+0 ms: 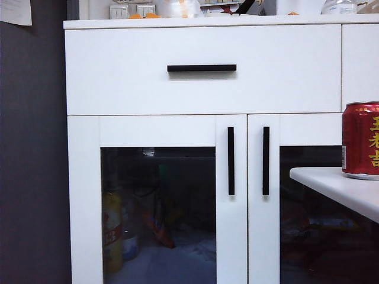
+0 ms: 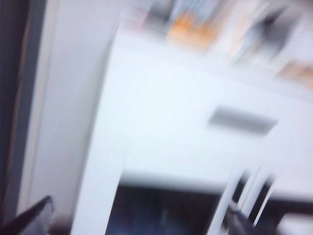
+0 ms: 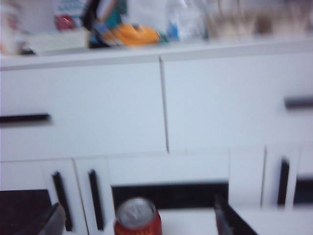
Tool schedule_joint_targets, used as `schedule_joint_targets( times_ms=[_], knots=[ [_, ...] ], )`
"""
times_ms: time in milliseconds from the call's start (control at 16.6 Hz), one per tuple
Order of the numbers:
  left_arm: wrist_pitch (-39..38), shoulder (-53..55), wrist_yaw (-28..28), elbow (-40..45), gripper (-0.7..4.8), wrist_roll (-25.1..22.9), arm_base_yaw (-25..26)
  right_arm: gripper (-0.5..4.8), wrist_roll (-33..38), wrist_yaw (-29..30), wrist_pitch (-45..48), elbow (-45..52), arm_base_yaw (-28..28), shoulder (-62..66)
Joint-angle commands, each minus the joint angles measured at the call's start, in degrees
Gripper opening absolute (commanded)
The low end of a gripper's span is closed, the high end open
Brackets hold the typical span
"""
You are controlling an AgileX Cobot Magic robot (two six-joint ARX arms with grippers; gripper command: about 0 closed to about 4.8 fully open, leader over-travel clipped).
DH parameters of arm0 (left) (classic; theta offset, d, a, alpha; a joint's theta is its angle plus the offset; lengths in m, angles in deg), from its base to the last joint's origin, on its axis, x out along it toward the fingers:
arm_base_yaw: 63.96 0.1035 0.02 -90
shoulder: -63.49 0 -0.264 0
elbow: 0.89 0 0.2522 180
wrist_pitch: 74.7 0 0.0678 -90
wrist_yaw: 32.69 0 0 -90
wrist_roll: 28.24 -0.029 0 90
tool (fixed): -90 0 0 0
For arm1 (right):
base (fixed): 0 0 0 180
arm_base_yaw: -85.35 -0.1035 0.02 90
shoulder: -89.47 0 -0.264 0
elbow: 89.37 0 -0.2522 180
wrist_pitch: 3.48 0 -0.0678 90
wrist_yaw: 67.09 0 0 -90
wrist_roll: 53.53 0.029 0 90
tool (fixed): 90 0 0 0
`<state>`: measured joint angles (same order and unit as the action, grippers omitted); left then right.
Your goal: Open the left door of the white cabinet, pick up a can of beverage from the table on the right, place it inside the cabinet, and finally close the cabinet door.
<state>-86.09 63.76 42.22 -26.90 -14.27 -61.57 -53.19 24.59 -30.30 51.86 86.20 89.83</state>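
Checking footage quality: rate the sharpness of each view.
Exterior view: sharp, white cabinet evenly lit, dark glass dims its contents. Left wrist view: heavy motion blur smears the cabinet and left gripper. Right wrist view: mild blur; can of beverage and right gripper readable.

Blurred white cabinet [image 2: 161,132] — drawer handle [image 2: 243,120], dark glass below, left claw [image 2: 142,223] fingertips spread wide

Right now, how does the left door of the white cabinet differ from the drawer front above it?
The left door holds a large dark glass panel showing items inside; the drawer front is solid white. The door's black handle stands vertical along its right edge, while the drawer's handle lies horizontal near its centre. The door is taller than wide; the drawer is wider than tall. Both are white, shut, and have black bar handles.
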Motion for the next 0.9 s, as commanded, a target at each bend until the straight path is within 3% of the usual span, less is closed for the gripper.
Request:
schedule_joint_targets(
  times_ms=[60,301,421,542,602,722,782,903],
  knots=[
    [1.2,2.5,-2.3,-6.4,4.41,0.0,0.0,3.93,-2.1,4.6,-0.3,-5.2,0.0,2.8],
    [7.7,14.5,-5.7,-15.5,4.41,0.6,-0.1,4.11,-2.1,6.4,1.7,-16.7,0.0,13.5],
    [12.8,24.0,-5.7,-19.8,4.40,4.1,-2.6,4.31,-2.1,6.7,1.7,-24.9,0.0,19.7],
    [18.4,36.3,-3.0,-22.6,4.39,4.9,-13.0,4.32,-1.4,8.0,1.7,-32.9,0.0,24.1],
    [20.9,40.8,1.2,-23.1,4.39,3.9,-18.5,4.32,-1.2,8.7,1.7,-34.3,0.1,24.9],
    [28.7,52.5,15.0,-23.3,4.40,-1.8,-32.8,4.31,2.2,8.8,1.0,-34.8,0.1,25.9],
    [33.3,58.1,19.2,-23.4,4.40,-3.4,-37.2,4.31,2.7,8.9,-0.1,-34.8,0.1,26.6],
    [39.0,67.5,21.8,-24.8,4.40,-3.4,-41.3,4.31,2.6,10.3,-2.1,-34.8,0.1,27.9]
  ],
)
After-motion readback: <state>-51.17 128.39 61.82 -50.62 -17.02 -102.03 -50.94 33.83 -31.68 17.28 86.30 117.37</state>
